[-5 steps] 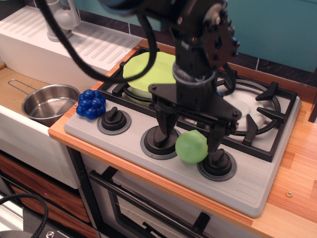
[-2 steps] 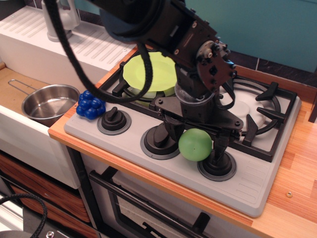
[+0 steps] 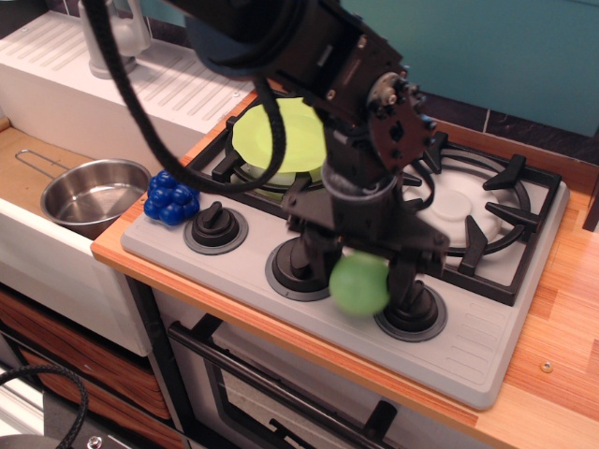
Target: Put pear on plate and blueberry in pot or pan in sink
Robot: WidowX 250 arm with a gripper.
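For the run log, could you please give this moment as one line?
gripper: around pear, front of stove | plate: bare, back-left burner | blueberry: outside pan

No legible text, label, brand or number anywhere — not on stove, knobs or sink.

My gripper (image 3: 360, 267) is black, and so is the arm behind it; the pear (image 3: 359, 284) between my fingers is light green. The plate (image 3: 285, 134) is lime green. The blueberry (image 3: 170, 196) is glossy dark blue. The pan (image 3: 88, 192) is shiny steel. The sink (image 3: 37, 253) is white, its drainboard (image 3: 178, 84) ribbed white. The stove (image 3: 487, 327) is grey with black knobs (image 3: 215, 224) and grates (image 3: 505, 210), the counter (image 3: 571, 309) is orange wood grain, the wall (image 3: 524, 47) teal
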